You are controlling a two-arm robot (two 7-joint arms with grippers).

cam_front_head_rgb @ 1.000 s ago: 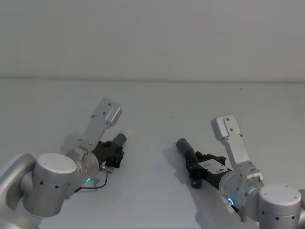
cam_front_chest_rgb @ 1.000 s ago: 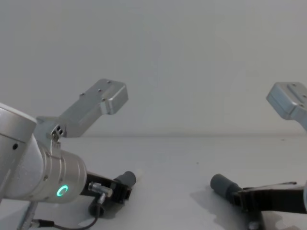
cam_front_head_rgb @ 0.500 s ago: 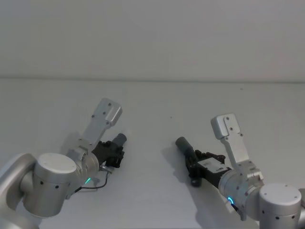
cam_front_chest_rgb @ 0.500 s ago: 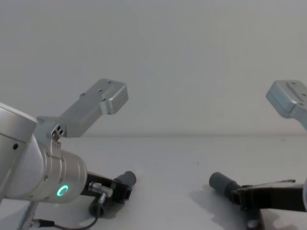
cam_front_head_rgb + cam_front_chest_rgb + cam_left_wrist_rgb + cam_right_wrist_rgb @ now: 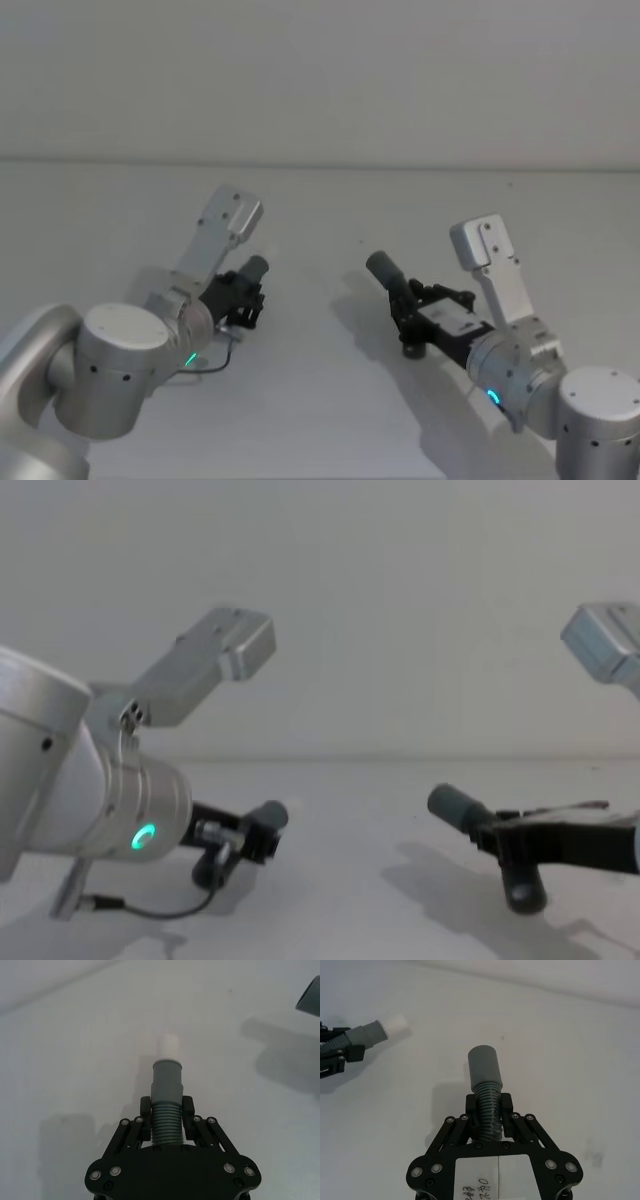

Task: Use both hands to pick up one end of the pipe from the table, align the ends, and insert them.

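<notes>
Head view: left gripper (image 5: 243, 297) clamped on the white-tipped pipe piece (image 5: 254, 268) over the left half of the table (image 5: 320, 210), right gripper (image 5: 408, 303) clamped on the plain pipe piece (image 5: 383, 270) over its right half. Wrist views: jaws squeezing each ribbed middle. Chest view: both pieces low over the table, well apart.

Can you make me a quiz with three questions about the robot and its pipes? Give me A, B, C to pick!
1. Which gripper holds the white-tipped pipe piece? A. left gripper B. right gripper C. neither
2. How many pipe pieces are there? A. one B. two C. three
3. How are the two pieces? A. pushed together B. apart C. taped
Answers: 1 A, it clamps the piece below the white tip. 2 B, the right gripper holds the plain grey piece. 3 B, bare table shows between them.
</notes>
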